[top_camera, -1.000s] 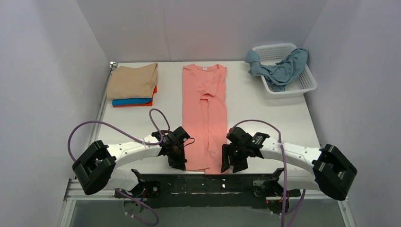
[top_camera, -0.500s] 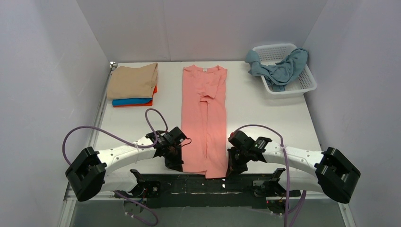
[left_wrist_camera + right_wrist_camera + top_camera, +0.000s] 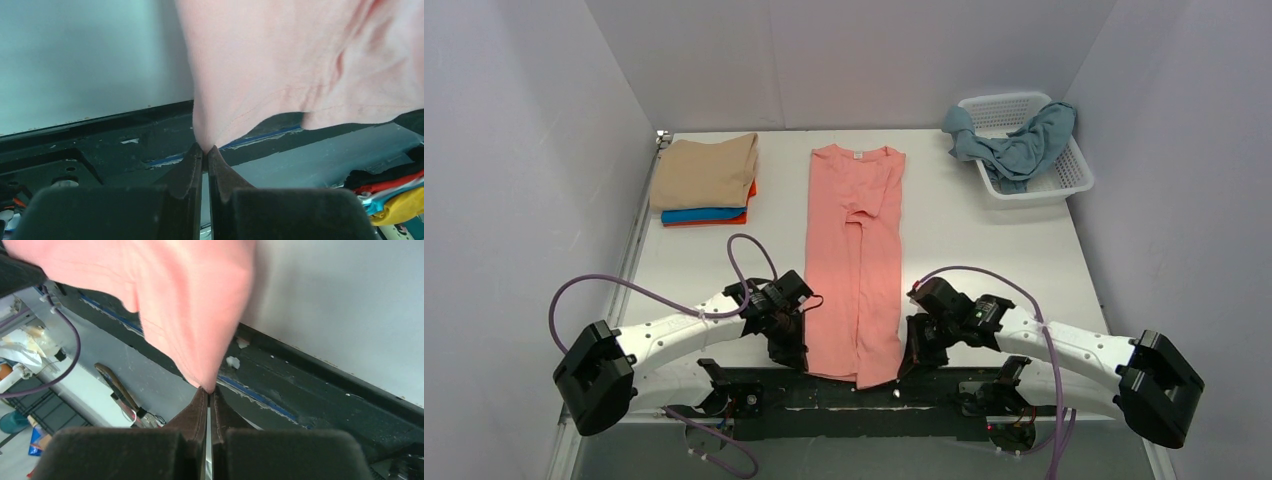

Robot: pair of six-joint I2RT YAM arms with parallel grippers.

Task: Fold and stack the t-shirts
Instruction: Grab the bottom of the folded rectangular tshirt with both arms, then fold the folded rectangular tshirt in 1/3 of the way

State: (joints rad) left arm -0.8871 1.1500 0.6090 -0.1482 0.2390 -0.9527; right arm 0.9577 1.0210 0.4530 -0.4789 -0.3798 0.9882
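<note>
Three folded t-shirts (image 3: 706, 172) stacked far left; salmon t-shirt (image 3: 856, 240), folded lengthwise mid-table, has its near hem corners clamped by left gripper (image 3: 205, 150) and right gripper (image 3: 209, 392); grey-blue t-shirt (image 3: 1024, 148) lies unfolded in basket (image 3: 1072, 182).

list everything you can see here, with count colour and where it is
salmon pink cloth t-shirt: 1, pink, laid lengthwise mid-table, near hem hanging past the near edge
folded stack: 3, beige tan t-shirt on bright blue t-shirt on orange t-shirt, far left
dusty grey-blue cloth t-shirt: 1, crumpled, draped over the basket
white plastic lattice basket: 1, white, far right
table: 1, white
left gripper, right gripper: 2, black, each shut on a near hem corner of the pink shirt
</note>
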